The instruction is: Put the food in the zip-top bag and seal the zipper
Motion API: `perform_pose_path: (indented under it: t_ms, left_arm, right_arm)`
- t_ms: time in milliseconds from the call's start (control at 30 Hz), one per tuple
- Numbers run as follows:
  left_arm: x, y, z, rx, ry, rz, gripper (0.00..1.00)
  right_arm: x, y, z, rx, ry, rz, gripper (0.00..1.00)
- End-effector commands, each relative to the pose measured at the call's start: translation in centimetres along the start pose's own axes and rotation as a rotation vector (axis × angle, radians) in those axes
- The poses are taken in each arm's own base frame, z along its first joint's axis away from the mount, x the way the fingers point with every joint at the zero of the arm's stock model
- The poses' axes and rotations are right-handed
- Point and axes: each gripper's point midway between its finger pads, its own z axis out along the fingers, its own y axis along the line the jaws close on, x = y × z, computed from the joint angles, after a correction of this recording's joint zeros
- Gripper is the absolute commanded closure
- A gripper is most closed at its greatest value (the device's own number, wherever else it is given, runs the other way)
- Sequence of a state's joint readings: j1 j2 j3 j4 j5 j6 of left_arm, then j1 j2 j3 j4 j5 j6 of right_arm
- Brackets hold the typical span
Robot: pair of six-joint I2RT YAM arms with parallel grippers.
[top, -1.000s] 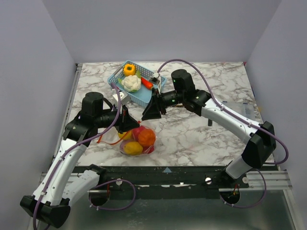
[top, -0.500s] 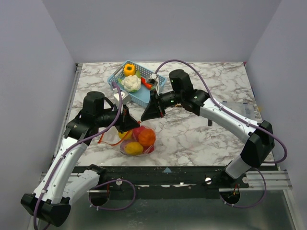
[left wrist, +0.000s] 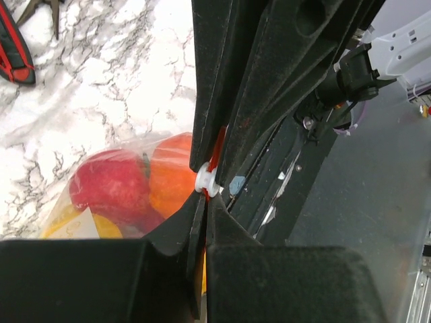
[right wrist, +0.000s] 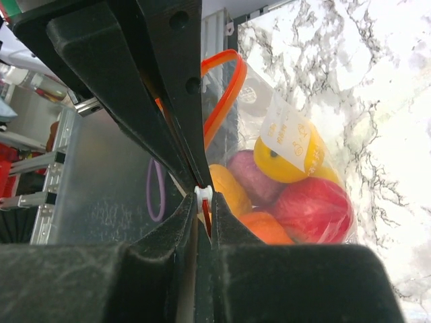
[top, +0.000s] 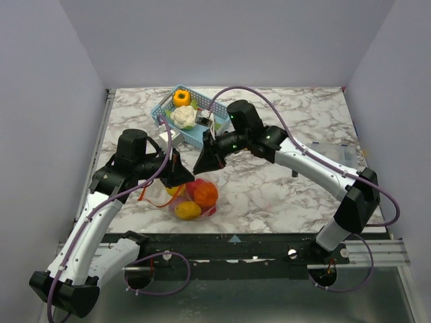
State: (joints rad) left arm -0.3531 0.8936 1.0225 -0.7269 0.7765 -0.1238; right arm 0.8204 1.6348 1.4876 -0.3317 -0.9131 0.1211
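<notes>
**Sealing the zipper: two tight pinches, one straight line**

We judge the filling done and the sealing under way. Our left gripper [left wrist: 205, 199] is clamped tight on the zipper [right wrist: 226, 87], and our right gripper [right wrist: 204, 210] is pinched narrow on the same red-orange strip, right beside it. A small white slider [right wrist: 203, 193] sits where the two sets of fingers meet. To do this well, we would hold one pinch as the anchor and draw the other along the strip in a straight line, keeping the strip taut and level. We cannot tell how much of the strip is already closed. Part of it curls in a loose loop, so that stretch needs flattening first.

The zip-top bag [top: 176, 200] lies near the front edge, left of centre, between the two arms. Its food [top: 205, 194] is red, orange, yellow and purple pieces, packed close. The blue basket [top: 160, 110] stands at the far side, holding a white cauliflower [top: 183, 117], a yellow-orange pepper [top: 180, 97] and something red we cannot name
</notes>
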Motion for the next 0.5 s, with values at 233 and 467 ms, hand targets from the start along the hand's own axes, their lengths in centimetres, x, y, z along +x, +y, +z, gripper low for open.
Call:
perform_pose_path:
  t_ms: [233, 467]
  left_arm:
    - [-1.9, -1.2, -0.5, 0.032, -0.069, 0.077, 1.00]
    - [-1.5, -1.2, -0.2, 0.052, -0.052, 0.080, 1.00]
  right_arm:
    - [0.8, 0.4, 0.0, -0.028, 0.007, 0.015, 0.65]
    - [2.6, 1.4, -1.2, -0.082, 0.082, -0.086, 0.48]
